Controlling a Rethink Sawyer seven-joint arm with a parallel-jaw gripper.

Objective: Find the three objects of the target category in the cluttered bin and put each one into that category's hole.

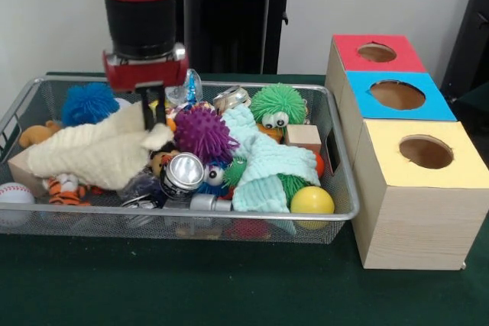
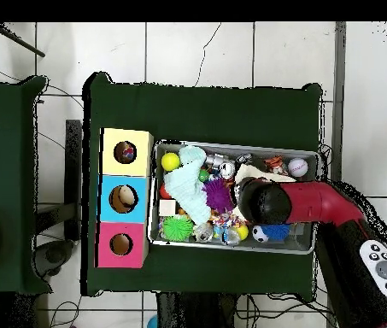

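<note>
The wire mesh bin (image 1: 345, 159) is full of clutter; it also shows in the overhead view (image 2: 307, 150). My gripper (image 1: 156, 112) hangs from the red arm, low in the bin's back left part, right by a cream cloth (image 1: 92, 154). One shiny wrapper wad (image 1: 190, 86), blue and white, sticks up just behind the gripper. More crinkled colourful wrapper (image 2: 225, 225) shows in the overhead view beside a purple spiky ball (image 1: 202, 133). In the overhead view the arm's head (image 2: 262, 203) hides the gripper.
Three wooden boxes with holes stand to the bin's right: red (image 1: 377, 53), blue (image 1: 397, 95), yellow (image 1: 425, 152). The bin also holds blue (image 1: 89, 103) and green (image 1: 277, 102) spiky balls, a mint cloth (image 1: 263, 166), a can (image 1: 184, 172), a yellow ball (image 1: 312, 200) and a baseball (image 1: 15, 193).
</note>
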